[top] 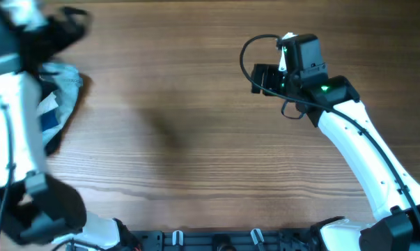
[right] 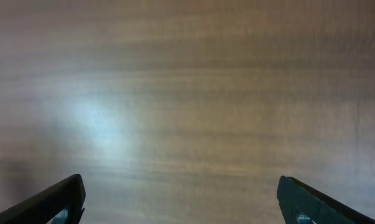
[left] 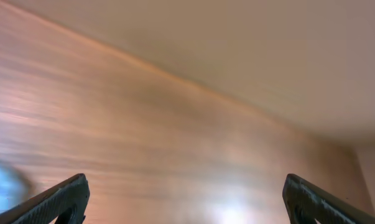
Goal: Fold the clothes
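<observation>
The black shirt does not show clearly in any view. My left arm is blurred at the far left of the overhead view, with its gripper (top: 69, 26) near the table's back-left corner. In the left wrist view its jaws (left: 186, 190) are wide open and empty over bare wood. My right gripper (top: 262, 78) is over the back middle-right of the table. In the right wrist view its jaws (right: 181, 190) are wide open and empty above the wood.
A heap of light-blue and navy cloth (top: 60, 90) lies at the left edge, partly hidden by my left arm, with a dark edge (top: 53, 143) below it. The wooden table (top: 196, 139) spreads between the arms. A pale blue blur (left: 0, 180) sits at the left wrist view's lower left.
</observation>
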Motion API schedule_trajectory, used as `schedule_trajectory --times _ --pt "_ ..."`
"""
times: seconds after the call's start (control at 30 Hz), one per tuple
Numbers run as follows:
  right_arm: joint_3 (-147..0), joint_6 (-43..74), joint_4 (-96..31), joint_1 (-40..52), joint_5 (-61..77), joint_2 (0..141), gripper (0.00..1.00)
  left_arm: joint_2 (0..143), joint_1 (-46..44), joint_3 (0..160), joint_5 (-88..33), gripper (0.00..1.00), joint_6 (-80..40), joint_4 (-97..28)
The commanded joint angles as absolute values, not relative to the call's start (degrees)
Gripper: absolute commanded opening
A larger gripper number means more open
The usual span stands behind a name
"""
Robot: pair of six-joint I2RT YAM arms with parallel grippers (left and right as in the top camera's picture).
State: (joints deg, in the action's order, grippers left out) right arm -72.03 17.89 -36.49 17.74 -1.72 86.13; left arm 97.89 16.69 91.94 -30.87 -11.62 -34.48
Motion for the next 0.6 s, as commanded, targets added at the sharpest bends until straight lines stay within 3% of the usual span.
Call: schedule_trajectory --times 0.0,0.2,0.4,0.57 --pt "-72.1 17.9 -34.0 14.1 -2.1 86.1 1.0 102.5 3.7 91.5 -22.2 1.0 -10.7 -38.4" --pt "-72.1 14.4 -41.0 3.9 -2.0 86.1 1.0 106.5 -6.6 91.5 -2.6 1.0 -10.7 -59.0" --pt "-72.1 13.9 -57.2 3.0 4.2 85.9 1.0 105.6 -6.1 91.5 -2.5 1.0 -12.9 -79.3" --pt "-71.9 16.8 -60.5 3.0 4.3 78.2 1.0 98.3 -6.2 91.1 -2.4 1.0 -13.3 -79.7"
